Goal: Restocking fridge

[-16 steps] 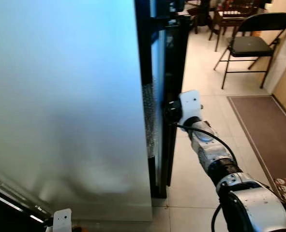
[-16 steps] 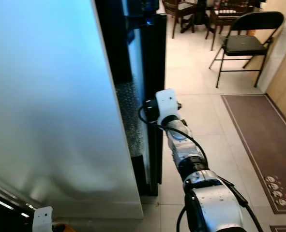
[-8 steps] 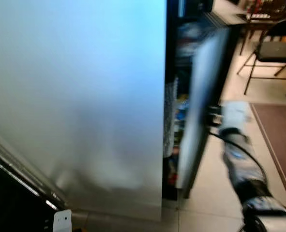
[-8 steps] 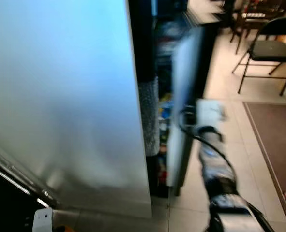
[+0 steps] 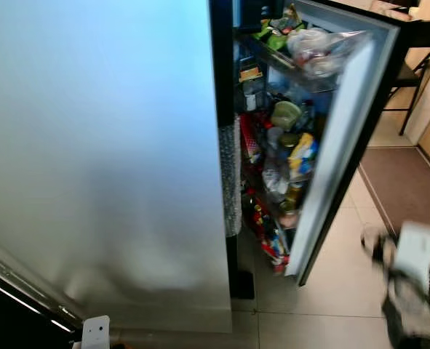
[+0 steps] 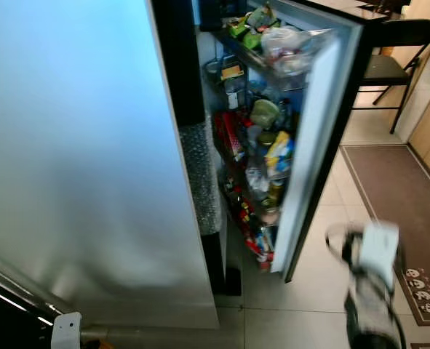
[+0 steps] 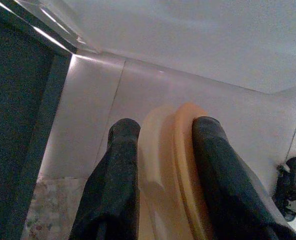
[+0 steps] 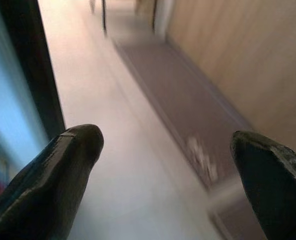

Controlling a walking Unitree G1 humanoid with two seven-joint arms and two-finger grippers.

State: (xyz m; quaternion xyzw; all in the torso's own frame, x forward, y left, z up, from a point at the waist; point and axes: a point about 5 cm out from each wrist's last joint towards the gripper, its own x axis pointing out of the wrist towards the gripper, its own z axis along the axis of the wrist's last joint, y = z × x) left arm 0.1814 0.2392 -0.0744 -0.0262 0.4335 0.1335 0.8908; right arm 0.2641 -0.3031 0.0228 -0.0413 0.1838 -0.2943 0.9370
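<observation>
Your fridge point(image 5: 105, 145) stands open: its door point(image 5: 338, 145) is swung out toward the right, and the racks on its inner face are crowded with bottles and packets point(image 5: 291, 156), with bagged food point(image 5: 313, 47) on the top rack. Your right gripper point(image 8: 163, 165) hangs clear of the door, low over the tiled floor point(image 5: 338, 283) near the brown rug point(image 5: 404, 189); its two fingers are spread wide with nothing between them. Your left gripper point(image 7: 160, 150) is down at the foot of the fridge's steel side, and its fingers are clamped on a pale orange, round-edged thing point(image 7: 175, 165); you cannot tell from here exactly what it is, though it looks like a lid or a small tub, and it is most likely the item to put away. The relation that matters is this: the opening lies ahead and to the right of that left gripper, past the fridge's front corner, so the held thing has to come up and across before it can go in. The free right gripper is nearer the door, so judge it better placed to steady it. Watch the door's edge as you bring the left arm across, since the racks leave little spare room.
</observation>
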